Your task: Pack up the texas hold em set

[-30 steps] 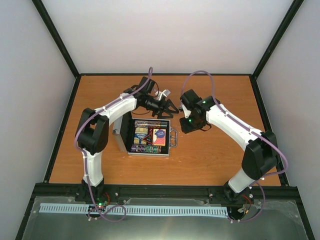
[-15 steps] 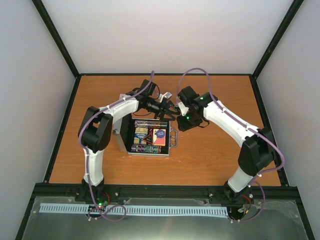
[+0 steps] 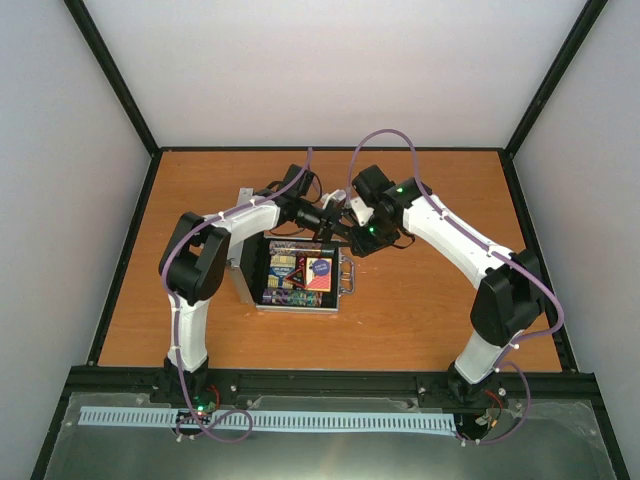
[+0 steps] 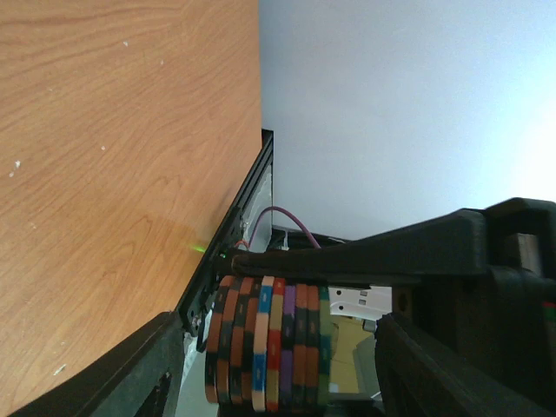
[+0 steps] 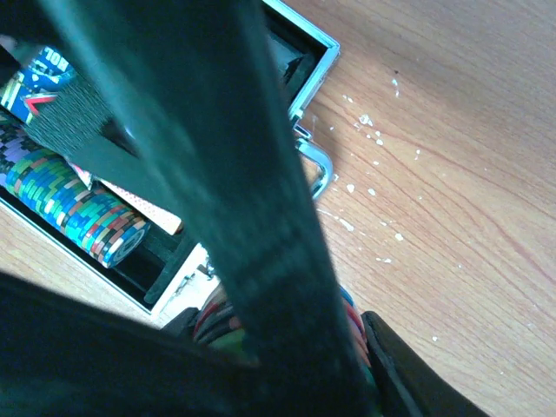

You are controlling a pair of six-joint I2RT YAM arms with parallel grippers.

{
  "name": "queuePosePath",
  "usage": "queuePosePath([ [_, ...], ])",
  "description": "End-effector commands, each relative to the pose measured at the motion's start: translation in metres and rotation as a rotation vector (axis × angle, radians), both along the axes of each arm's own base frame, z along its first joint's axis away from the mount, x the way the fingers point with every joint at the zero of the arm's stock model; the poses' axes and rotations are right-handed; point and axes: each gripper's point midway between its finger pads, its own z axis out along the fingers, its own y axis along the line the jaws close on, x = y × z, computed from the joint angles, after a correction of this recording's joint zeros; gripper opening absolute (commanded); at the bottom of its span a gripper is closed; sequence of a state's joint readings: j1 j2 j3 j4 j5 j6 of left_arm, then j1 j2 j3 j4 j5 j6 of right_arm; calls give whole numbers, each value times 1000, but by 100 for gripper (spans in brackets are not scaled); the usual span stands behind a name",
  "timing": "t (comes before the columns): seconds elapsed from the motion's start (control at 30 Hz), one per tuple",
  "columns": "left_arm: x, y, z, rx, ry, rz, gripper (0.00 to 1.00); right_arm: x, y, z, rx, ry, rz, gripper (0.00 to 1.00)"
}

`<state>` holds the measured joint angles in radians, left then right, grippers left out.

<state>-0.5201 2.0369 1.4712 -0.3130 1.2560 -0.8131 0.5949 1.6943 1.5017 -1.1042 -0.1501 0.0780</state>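
Silver case [image 3: 298, 306] lies open at centre of the top view on the wood table [image 3: 430, 320], with its lid [image 3: 243, 272] upright on the left side and its handle [image 3: 347, 272] on the right side. Inside, on black lining, are chip rows [image 5: 65, 204] and a blue deck [image 3: 320, 267]; other contents are too small to itemise. My left claw [image 3: 338, 222] and my right claw [image 3: 358, 220] meet tip to tip just above the case's upper right corner in that view. Left wrist view: a chip stack [image 4: 269, 343] of mixed colours sits between my left fingers [image 4: 443, 373] at bottom centre. That claw is spread slightly wider than the stack, with a gap showing between the green end chip and the finger at lower right. A black bar [image 4: 365, 256] lies across the stack's upper rim, touching it. Right wrist view: a broad dark band [image 5: 226, 148] crosses the frame diagonally and hides most of the stack. Only chip edges show at bottom centre, between my right fingers [image 5: 400, 373]. Whether my right claw presses the stack or stands clear of it I cannot tell.
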Motion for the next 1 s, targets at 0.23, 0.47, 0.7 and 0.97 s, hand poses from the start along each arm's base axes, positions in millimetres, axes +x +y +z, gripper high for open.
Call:
queuePosePath([
  [0.23, -17, -18, -5, -37, 43, -77, 62, 3, 12, 10, 33, -14, 38, 29],
  [0.47, -23, -18, -8, -38, 54, -87, 65, 8, 16, 14, 47, -23, 40, 29],
  [0.7, -29, -19, -2, -58, 53, -105, 53, 11, 18, 12, 46, -20, 34, 29],
  [0.97, -33, -22, 4, -85, 30, -123, 36, 15, 19, 8, 38, -17, 18, 29],
])
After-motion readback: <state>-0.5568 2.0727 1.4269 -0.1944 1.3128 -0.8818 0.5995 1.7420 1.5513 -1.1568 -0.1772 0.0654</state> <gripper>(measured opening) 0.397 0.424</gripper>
